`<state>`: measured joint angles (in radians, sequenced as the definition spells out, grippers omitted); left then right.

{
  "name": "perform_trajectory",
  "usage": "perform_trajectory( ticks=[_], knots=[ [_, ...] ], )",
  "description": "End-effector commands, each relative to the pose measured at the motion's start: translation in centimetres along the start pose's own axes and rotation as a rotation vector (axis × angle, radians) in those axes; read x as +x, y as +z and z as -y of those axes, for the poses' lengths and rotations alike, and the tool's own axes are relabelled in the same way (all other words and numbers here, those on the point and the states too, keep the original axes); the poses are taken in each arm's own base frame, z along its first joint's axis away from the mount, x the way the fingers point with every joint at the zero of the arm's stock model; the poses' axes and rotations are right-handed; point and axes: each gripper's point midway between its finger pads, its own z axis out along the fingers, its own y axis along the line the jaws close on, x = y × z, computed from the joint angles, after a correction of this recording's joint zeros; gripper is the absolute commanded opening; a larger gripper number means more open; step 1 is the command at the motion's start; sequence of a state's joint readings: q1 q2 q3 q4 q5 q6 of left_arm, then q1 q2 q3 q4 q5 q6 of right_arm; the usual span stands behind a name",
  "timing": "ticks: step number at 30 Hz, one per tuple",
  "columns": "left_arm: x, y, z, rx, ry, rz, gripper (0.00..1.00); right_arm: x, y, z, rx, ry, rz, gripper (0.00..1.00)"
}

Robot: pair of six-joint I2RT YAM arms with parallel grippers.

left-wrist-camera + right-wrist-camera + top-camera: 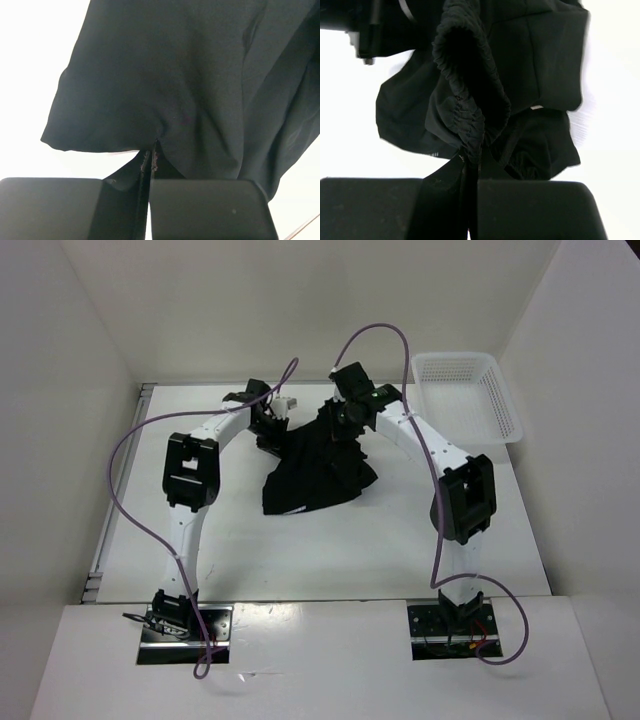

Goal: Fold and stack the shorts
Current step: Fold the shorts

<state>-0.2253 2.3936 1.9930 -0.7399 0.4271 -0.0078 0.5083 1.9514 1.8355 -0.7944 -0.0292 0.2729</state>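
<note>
Left tool, right tool pinch shorts; basket far right.

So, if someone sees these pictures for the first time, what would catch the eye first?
Probably the black soft fabric shorts, bunched up in the middle of the white table. The left hand is shut on a plain edge, the right hand on the gathered waistband. A white plastic mesh basket sits at the far right corner.

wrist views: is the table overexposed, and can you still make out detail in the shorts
Left wrist: the table is blown out to flat white, the shorts dark with faint folds. Right wrist: same white glare; gathered waistband shows clearly.
</note>
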Motion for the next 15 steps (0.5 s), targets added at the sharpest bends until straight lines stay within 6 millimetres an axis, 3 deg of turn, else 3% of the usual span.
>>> perform_trajectory(
  ticks=[1,5,10,15],
  knots=[
    [1.1,2.2,-1.7,-0.045,-0.005,-0.042,0.0,-1.6,-0.7,-3.0,-0.062,0.004,0.04,0.0],
    [0.0,1.7,-2.0,-0.073,0.008,-0.015,0.0,-2.2,-0.5,-4.4,-0.083,-0.004,0.058,0.0],
    [-0.4,1.5,-2.6,-0.112,0.012,-0.009,0.0,-1.3,0.9,-10.0,-0.177,-0.045,0.035,0.0],
    [-0.6,1.4,-2.8,-0.152,0.024,-0.006,0.0,-2.5,2.3,-11.2,-0.185,-0.03,0.061,0.0]
  ],
)
